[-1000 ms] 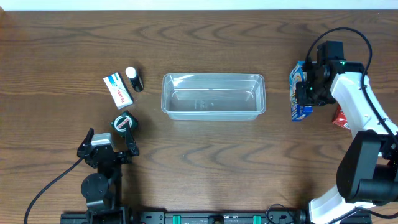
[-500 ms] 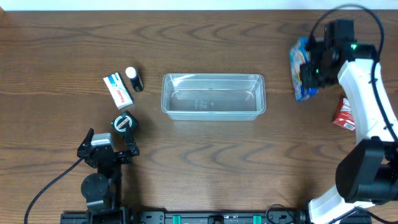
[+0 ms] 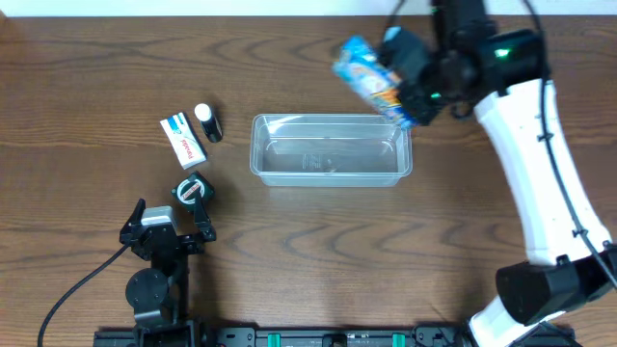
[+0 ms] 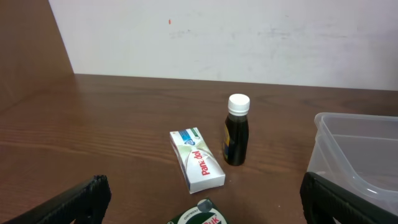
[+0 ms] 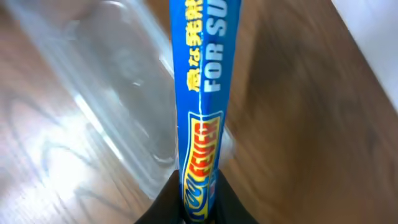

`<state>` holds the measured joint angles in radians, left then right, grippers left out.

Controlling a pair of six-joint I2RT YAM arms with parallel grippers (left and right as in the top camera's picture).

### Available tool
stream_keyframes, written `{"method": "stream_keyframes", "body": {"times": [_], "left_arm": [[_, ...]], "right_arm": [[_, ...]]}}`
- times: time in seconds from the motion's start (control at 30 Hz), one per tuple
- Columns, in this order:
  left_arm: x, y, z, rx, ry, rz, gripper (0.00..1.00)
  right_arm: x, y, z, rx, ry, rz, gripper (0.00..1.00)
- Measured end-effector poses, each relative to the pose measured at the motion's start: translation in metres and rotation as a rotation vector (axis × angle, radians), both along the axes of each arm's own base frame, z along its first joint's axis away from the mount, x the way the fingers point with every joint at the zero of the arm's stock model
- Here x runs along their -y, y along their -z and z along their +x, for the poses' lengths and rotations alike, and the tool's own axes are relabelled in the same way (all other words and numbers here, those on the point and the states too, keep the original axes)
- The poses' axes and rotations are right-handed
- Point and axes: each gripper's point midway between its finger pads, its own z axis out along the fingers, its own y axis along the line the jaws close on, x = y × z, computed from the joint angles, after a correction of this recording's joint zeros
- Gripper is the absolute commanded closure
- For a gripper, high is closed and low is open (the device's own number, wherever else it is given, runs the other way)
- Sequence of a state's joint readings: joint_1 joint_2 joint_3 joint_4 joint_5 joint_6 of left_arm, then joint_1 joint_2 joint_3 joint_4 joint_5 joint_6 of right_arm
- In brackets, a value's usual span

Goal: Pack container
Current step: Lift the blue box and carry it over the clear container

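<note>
Since a second ago the right arm has swung from the right edge of the surface (image 3: 96, 77) inward and to the left. Its blue packet (image 3: 371, 79), then low beside the arm, now hangs tilted over the far right corner of the container (image 3: 331, 149). The clear container itself has not moved and lies mid-surface, nothing in it.

The right arm reaches long across the far side, its right claw (image 3: 413, 92) pinching one end of the packet. The left arm is unchanged, folded at the near edge with its left claw (image 3: 172, 214) spread wide, holding nothing.

The right wrist view shows the packet edge-on, with white lettering and a red-and-yellow logo, and the container blurred beneath it. The left wrist view shows the white Panadol box (image 3: 183, 140) lying flat beside an upright dark bottle (image 3: 207, 122) with a white cap.
</note>
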<state>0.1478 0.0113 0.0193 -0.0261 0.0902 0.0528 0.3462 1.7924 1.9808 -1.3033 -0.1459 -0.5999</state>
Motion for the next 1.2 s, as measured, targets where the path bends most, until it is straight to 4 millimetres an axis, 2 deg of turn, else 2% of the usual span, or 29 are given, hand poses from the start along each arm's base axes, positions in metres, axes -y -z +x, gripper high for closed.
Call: {"method": "stream_keyframes", "body": {"times": [0.1, 0.2, 0.37, 0.67, 0.9, 1.2], "left_arm": [[0.000, 0.000, 0.000, 0.000, 0.000, 0.000, 0.02], [0.000, 0.000, 0.000, 0.000, 0.000, 0.000, 0.02], [0.000, 0.000, 0.000, 0.000, 0.000, 0.000, 0.02], [0.000, 0.000, 0.000, 0.000, 0.000, 0.000, 0.02], [0.000, 0.000, 0.000, 0.000, 0.000, 0.000, 0.02], [0.000, 0.000, 0.000, 0.000, 0.000, 0.000, 0.02]], "right_arm": [[-0.027, 0.002, -0.017, 0.000, -0.122, -0.025, 0.92], [-0.046, 0.003, -0.027, 0.020, -0.208, -0.059, 0.94], [-0.057, 0.016, -0.038, 0.031, -0.317, -0.140, 0.95], [-0.053, 0.043, -0.032, 0.041, -0.396, -0.217, 0.97], [-0.052, 0.076, -0.030, 0.011, -0.409, -0.241, 0.99], [-0.023, 0.109, -0.031, -0.062, -0.363, -0.307, 0.99]]}}
